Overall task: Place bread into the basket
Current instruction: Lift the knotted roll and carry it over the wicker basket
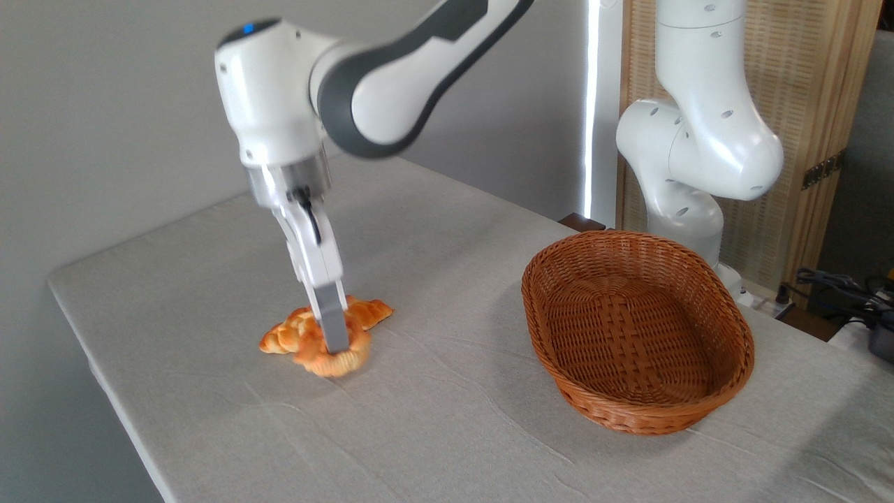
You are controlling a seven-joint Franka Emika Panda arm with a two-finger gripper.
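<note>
One bun (334, 358) is held in the jaws.

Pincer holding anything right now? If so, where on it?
Yes. The pincer is closed on the bun's top, bun just lifting off the table.

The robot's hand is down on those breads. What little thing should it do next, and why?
Probably keep the hand closed on the small round bun and lift it straight up. The hand already has the bun, which is moving up with it in front of the braided loaf, and the basket to the right holds nothing.
</note>
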